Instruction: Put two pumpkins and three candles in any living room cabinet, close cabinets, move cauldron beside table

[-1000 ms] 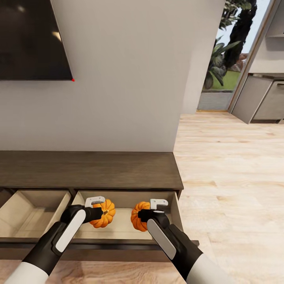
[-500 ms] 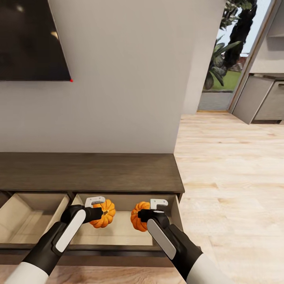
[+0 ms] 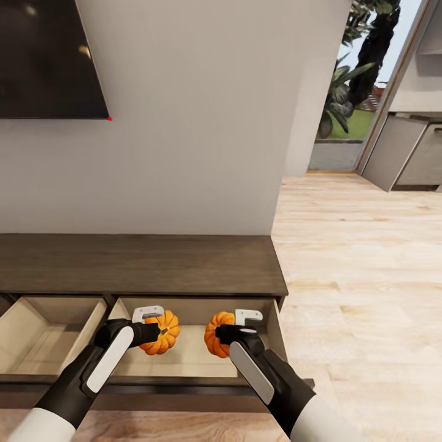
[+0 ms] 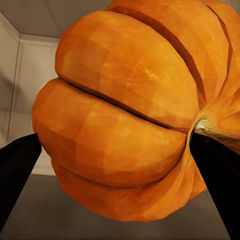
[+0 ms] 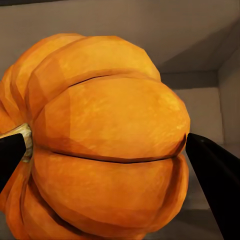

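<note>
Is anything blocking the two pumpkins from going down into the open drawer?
Nothing visible does. Each pumpkin is held by a pincer right over the open drawer, whose pale bottom looks bare.

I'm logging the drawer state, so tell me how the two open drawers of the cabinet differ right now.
The right drawer has both pumpkins held over it, the left pumpkin in the left hand and the right pumpkin in the right hand; the left drawer has neither. The right drawer sits fully in the head view; the left drawer is cut by the picture's edge. Both are pulled open, with pale beige interiors.
</note>
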